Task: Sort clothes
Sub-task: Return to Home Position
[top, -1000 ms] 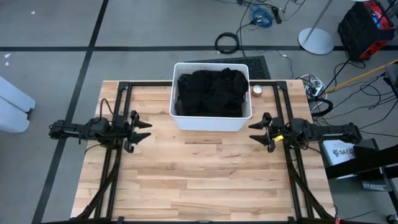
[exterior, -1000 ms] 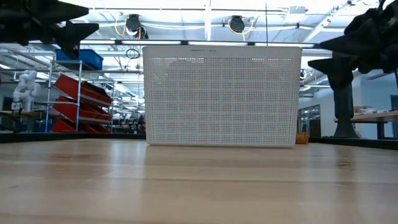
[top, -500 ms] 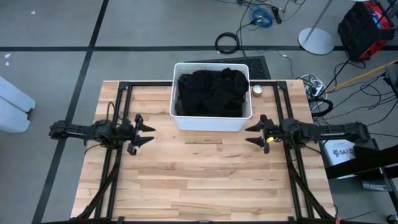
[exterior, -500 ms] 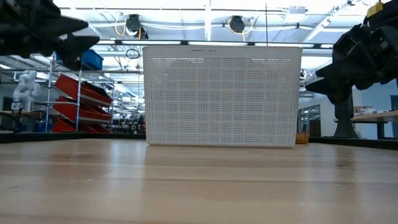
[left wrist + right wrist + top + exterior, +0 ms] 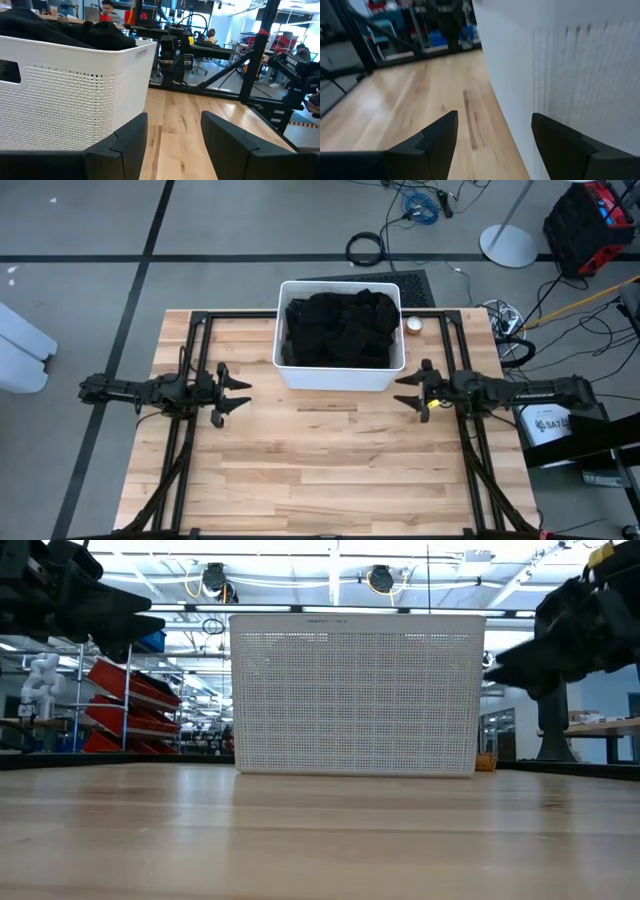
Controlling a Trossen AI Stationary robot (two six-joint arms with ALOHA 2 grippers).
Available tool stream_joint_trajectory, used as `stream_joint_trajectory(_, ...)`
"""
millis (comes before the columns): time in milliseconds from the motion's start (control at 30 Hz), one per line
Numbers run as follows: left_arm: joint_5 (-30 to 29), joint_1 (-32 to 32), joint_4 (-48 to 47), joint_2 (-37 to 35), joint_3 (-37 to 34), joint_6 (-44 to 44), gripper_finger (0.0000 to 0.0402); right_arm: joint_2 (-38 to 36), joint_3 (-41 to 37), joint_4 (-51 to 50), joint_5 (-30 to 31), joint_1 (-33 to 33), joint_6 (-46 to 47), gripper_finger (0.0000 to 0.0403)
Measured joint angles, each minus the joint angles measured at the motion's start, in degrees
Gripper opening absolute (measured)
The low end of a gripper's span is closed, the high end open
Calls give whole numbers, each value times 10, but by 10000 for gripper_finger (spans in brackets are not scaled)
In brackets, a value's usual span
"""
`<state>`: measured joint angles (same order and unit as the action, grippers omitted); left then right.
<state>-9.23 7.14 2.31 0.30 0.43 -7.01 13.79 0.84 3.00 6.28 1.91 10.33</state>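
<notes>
Item: wooden counter point(image 5: 330, 470), seen from above, with dark frame rails point(image 5: 190, 330) along its 9 and 3 o'clock edges. Item: white bin point(image 5: 340, 378), rectangular with perforated walls, standing at the 12 o'clock side of the counter, centred between the rails; in the low view its broad front wall point(image 5: 357, 695) stands upright on the wood. Contents: black clothes point(image 5: 340, 328), a rumpled heap that fills the bin to about rim height; no separate garment can be told within the heap. In the left wrist view the dark fabric point(image 5: 65, 30) rises slightly above the rim of the bin point(image 5: 75, 95). Item: left tool point(image 5: 238, 393), at 9 o'clock of the counter, pointing toward 3 o'clock, near the bin's front corner but not touching it; its fingers point(image 5: 127, 140) are spread apart and hold nothing. Item: right tool point(image 5: 405, 390), at 3 o'clock, pointing toward 9 o'clock, just off the bin's other front corner; its fingers point(image 5: 440, 135) are likewise apart and empty, with the pale bin wall point(image 5: 570, 75) close alongside. Both tools hang above the wood in the low view. Item: small round pale object point(image 5: 413, 324), beside the bin at its 3 o'clock side; kind not discernible.
</notes>
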Motion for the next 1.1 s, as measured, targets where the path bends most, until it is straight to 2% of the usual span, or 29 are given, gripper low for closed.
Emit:
stream_joint_trajectory(300, 0, 0, 0, 0, 0, 0, 194, -63, 0, -14, -3, -1, -7, 242)
stream_joint_trajectory(467, 0, 0, 0, 0, 0, -1, 194, -59, 0, -14, -8, -1, -37, 242)
stream_joint_trajectory(633, 0, 0, 1, 0, 0, -1, 194, -40, 0, -22, -53, -1, -66, 242)
stream_joint_trajectory(1100, 0, 0, 1, 0, 0, -1, 194, -21, 0, -20, -49, -1, -66, 242)
